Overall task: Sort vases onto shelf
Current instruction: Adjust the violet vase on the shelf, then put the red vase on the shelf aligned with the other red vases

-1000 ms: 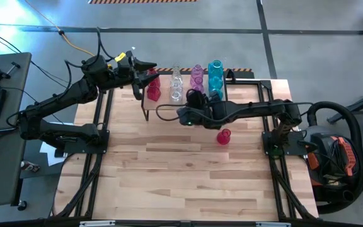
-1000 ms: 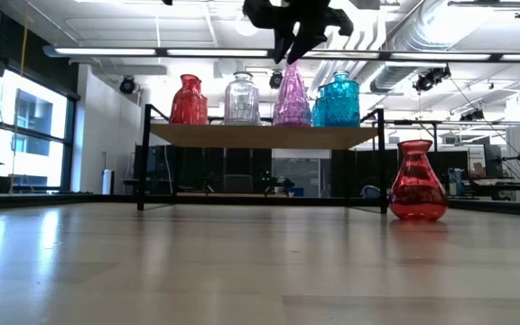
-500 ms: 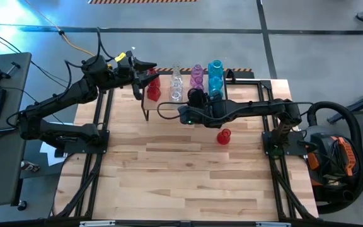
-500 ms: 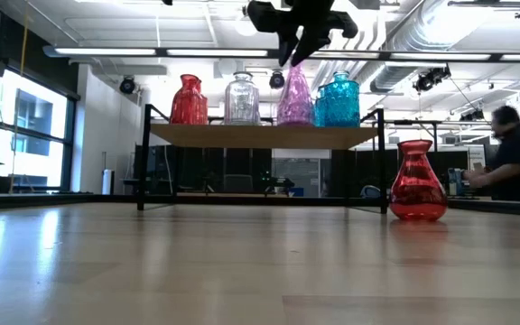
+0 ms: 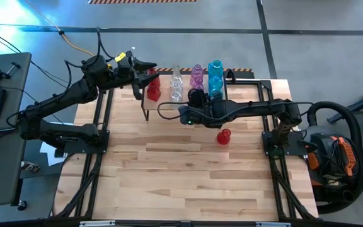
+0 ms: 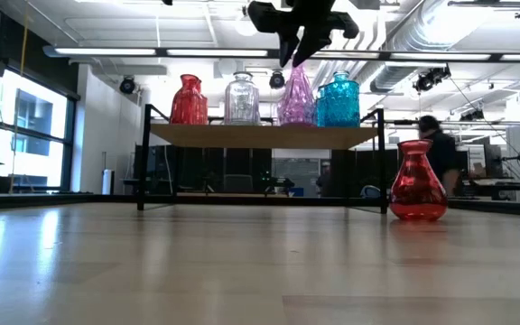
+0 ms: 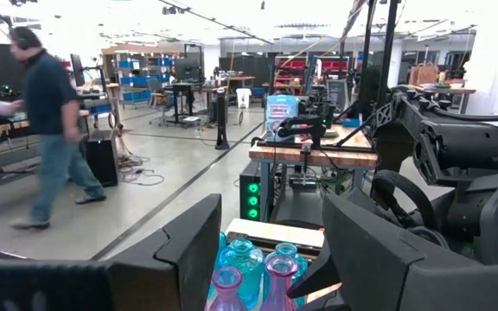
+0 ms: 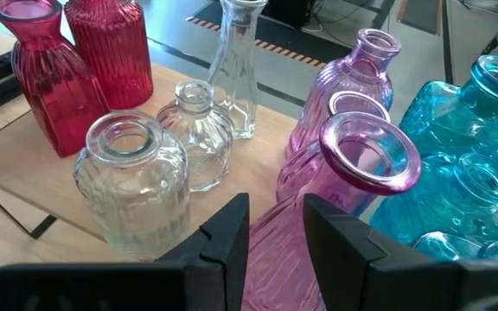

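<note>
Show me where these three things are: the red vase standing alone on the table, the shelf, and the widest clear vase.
red vase (image 6: 417, 183), low view, on its round belly.
shelf (image 6: 260, 136), low view, on the front edge of its wood top.
widest clear vase (image 8: 131, 186), right wrist view, on its body below the mouth.

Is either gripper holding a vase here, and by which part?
The right gripper is holding a pink-purple vase by its neck, on the shelf; the left gripper is open.

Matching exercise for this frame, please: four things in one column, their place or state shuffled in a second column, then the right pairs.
1. Red vase
2. Clear jar
3. Right gripper
4. Left gripper

A. by the shelf's red end
B. on the shelf
C. on the table, off the shelf
D. around a pink vase

Pairs: 1-C, 2-B, 3-D, 4-A
</note>
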You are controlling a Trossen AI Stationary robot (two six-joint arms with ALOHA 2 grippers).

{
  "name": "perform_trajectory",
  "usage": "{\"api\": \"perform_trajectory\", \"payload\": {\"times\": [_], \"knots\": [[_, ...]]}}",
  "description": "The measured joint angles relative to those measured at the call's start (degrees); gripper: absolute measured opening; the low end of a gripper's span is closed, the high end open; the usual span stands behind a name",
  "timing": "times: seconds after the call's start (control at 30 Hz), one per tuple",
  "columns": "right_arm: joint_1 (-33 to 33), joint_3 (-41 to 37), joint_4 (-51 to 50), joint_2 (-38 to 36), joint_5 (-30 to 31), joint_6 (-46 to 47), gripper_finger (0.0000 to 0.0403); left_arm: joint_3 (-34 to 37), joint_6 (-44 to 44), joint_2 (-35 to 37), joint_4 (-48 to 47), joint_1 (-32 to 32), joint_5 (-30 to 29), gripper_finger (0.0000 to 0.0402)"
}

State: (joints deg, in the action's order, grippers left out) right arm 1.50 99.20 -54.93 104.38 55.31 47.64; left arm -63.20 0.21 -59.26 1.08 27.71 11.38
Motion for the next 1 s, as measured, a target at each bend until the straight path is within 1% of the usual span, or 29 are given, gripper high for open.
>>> {"api": "perform_trajectory", "payload": {"times": [0.17, 0.4, 0.6, 0.67, 0.77, 0.87, 1.0], "knots": [[0.7, 0.0, 0.4, 0.0, 0.1, -0.2, 0.0105, 0.0, 0.0, 0.0, 0.0, 0.0, 0.0, 0.0194], [1.5, 0.0, 2.7, -0.9, 0.1, -3.4, 0.0105, 0.0, 0.0, 0.0, 0.0, 0.0, 0.0, 0.0194], [1.7, 0.1, 4.9, -1.9, -2.6, -7.7, 0.0105, 0.0, 0.0, 0.0, 0.0, 0.0, 0.0, 0.0194], [1.7, 0.1, 5.1, -2.1, -4.8, -9.0, 0.0105, 0.0, 0.0, 0.0, 0.0, 0.0, 0.0, 0.0194], [1.7, 0.1, 4.8, -2.5, -10.1, -10.7, 0.0105, 0.0, 0.0, 0.0, 0.0, 0.0, 0.0, 0.0194], [1.7, 0.1, 4.2, -2.9, -17.1, -12.8, 0.0105, 0.0, 0.0, 0.0, 0.0, 0.0, 0.0, 0.0194], [1.7, 0.1, 0.0, -3.8, -27.6, -14.1, 0.0105, 0.0, 0.0, 0.0, 0.0, 0.0, 0.0, 0.0194]]}}
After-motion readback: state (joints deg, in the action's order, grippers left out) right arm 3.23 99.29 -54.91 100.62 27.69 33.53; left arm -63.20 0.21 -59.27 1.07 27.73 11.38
